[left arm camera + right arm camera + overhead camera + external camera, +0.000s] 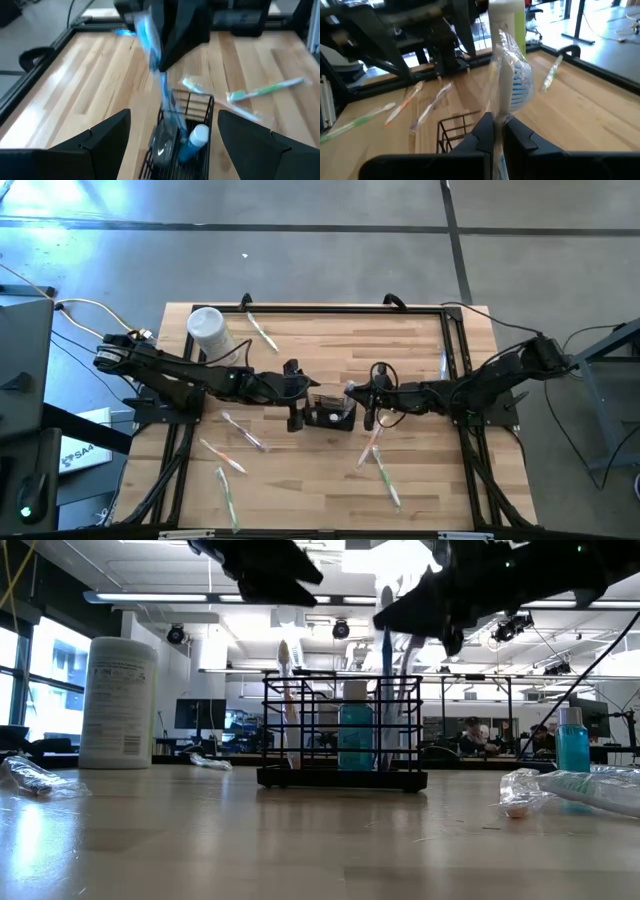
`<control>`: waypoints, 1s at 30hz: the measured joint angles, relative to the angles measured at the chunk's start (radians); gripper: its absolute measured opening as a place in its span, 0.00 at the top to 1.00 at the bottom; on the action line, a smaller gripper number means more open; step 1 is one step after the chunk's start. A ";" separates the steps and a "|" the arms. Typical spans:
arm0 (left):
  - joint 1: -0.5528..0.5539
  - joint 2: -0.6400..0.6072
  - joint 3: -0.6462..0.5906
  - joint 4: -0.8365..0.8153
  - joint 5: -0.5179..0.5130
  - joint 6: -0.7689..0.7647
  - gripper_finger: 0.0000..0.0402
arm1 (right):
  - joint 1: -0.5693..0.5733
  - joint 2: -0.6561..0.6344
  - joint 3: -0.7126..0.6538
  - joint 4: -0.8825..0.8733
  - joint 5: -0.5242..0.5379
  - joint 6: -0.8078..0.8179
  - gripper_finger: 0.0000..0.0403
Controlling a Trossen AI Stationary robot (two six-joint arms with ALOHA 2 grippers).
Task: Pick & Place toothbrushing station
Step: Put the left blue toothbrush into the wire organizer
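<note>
Step in hand, by judgement: loading a wrapped toothbrush (512,82) into the black wire holder (330,416) at mid-table. Right gripper (496,131) pinched shut on the brush's shaft, head upward above the fingertips, lower end already inside the holder just below and ahead of them. Left gripper (172,132) spread wide, empty, fingers hanging well above the holder without touching it, seemingly ready to steady it.

Next move, as judged: parting the right fingers to let go of the brush, which already stands in the holder; risk of the crinkled wrapper snagging on the bars.

Count, holder contents in the low view: at least two upright brushes (284,700) and one white-capped teal bottle (355,735); exact number unclear behind the bars.

Count, table: one white lidded canister (209,332) beyond the left fingers; about six loose wrapped brushes, among them one near the far edge (262,332), several on the left gripper's side (243,431) and some below the right fingers (386,478); one further bottle (572,740) at the low view's edge
</note>
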 joint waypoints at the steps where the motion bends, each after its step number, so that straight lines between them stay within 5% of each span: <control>1: 0.000 -0.002 0.001 0.005 -0.002 -0.002 0.26 | 0.000 0.011 0.000 0.004 0.000 0.002 0.98; 30: 0.000 0.000 0.000 -0.045 -0.002 -0.045 0.26 | 0.010 0.055 0.000 -0.005 -0.025 0.082 0.95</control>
